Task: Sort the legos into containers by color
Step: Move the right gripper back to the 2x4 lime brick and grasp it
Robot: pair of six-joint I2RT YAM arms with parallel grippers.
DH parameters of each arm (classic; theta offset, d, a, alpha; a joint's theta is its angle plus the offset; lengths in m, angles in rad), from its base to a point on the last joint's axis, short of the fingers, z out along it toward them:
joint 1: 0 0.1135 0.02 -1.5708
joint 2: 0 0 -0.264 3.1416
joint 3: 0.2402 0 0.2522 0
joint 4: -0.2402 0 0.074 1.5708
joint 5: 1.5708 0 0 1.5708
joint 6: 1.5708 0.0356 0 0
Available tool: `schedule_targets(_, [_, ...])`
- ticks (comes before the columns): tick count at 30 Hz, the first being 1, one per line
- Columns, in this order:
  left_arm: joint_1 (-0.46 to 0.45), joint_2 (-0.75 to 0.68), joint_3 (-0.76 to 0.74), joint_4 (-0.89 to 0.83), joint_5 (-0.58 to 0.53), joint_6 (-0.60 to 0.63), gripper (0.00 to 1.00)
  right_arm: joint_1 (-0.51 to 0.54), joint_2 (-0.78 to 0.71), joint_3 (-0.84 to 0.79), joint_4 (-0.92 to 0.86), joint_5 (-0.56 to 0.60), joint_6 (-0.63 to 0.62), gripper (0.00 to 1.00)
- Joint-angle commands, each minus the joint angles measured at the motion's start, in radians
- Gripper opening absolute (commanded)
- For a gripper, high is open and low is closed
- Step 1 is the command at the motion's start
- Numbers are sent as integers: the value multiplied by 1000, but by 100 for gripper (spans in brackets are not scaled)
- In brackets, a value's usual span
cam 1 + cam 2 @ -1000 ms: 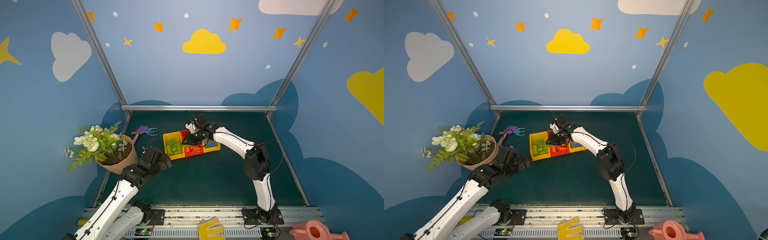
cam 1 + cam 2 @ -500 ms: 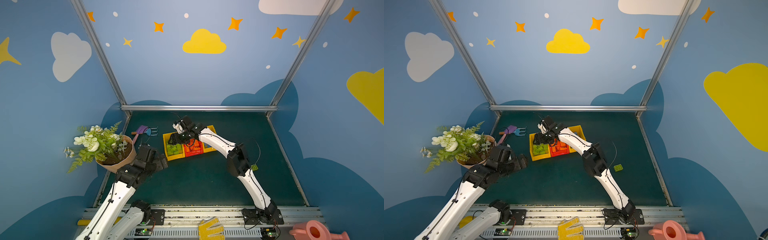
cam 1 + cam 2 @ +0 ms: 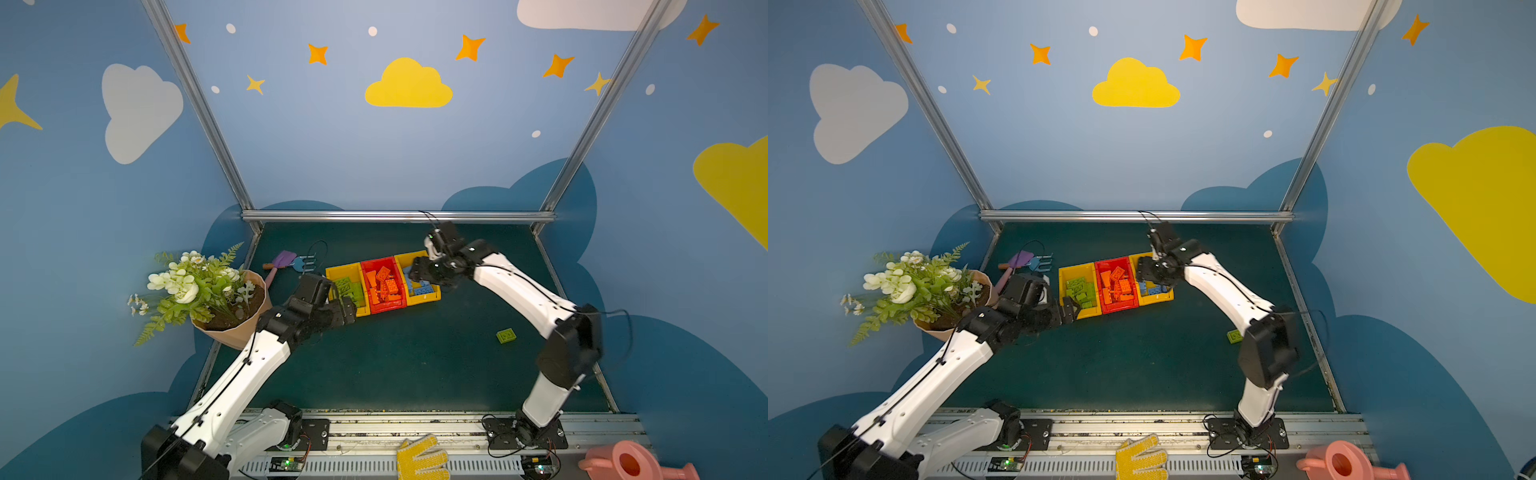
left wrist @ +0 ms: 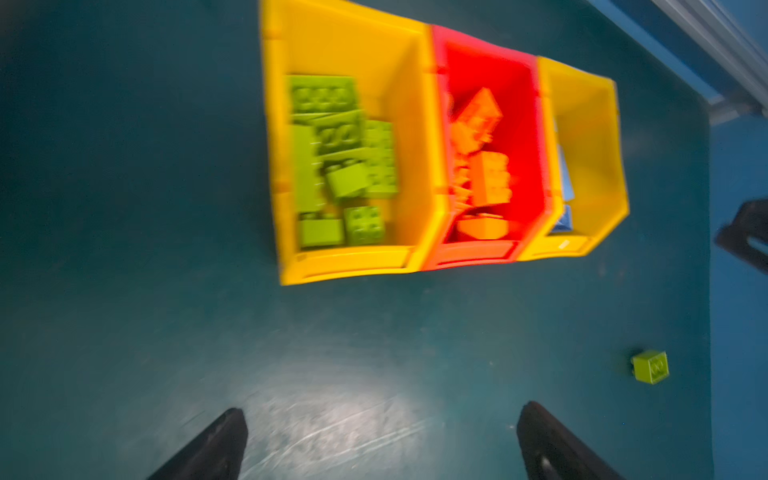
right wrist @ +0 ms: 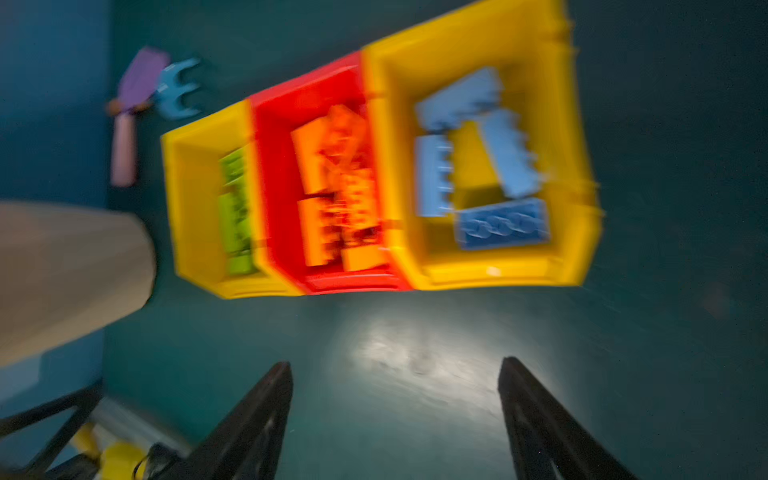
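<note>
The containers stand in a row at mid-mat. The left yellow bin (image 3: 337, 271) holds green legos (image 4: 340, 158), the red bin (image 3: 376, 262) orange legos (image 5: 332, 183), and the right yellow bin (image 5: 478, 274) blue legos (image 5: 498, 226). A single green lego (image 3: 505, 335) lies loose on the mat to the right, also in the left wrist view (image 4: 650, 366). My left gripper (image 3: 349, 309) is open and empty at the front left corner of the green bin. My right gripper (image 3: 417, 272) hovers over the blue bin, open with nothing between its fingers (image 5: 266, 399).
A tan flower pot (image 3: 232, 328) with white flowers stands at the left edge. A purple shovel (image 3: 283, 260) and a blue rake (image 3: 306, 262) lie to the left of the bins. A yellow glove (image 3: 422, 457) and a pink watering can (image 3: 631, 463) sit by the front rail.
My right gripper swung left over the green bin, opened its jaws, then swung back right over the blue bin. My left gripper edged right toward the bins, still open.
</note>
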State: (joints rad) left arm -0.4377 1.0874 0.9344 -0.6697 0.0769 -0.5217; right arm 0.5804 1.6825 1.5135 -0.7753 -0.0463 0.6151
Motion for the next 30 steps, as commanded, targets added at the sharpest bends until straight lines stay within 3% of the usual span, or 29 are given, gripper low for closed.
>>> schedule_targets(1, [-112, 89, 89, 108, 16, 62, 100, -91, -155, -236, -84, 125, 129, 76])
schedule_targets(7, [-297, 306, 243, 179, 82, 101, 100, -290, -412, -511, -116, 170, 195, 76])
schedule_targets(13, [-358, 414, 352, 158, 127, 123, 100, -461, -494, -672, -43, 112, 229, 76])
schedule_targets(19, [-363, 405, 344, 138, 121, 111, 100, -568, -424, -726, 36, 39, 214, 75])
schedule_targets(30, [-362, 332, 288, 91, 40, 102, 100, -611, -216, -686, 146, -3, 181, 70])
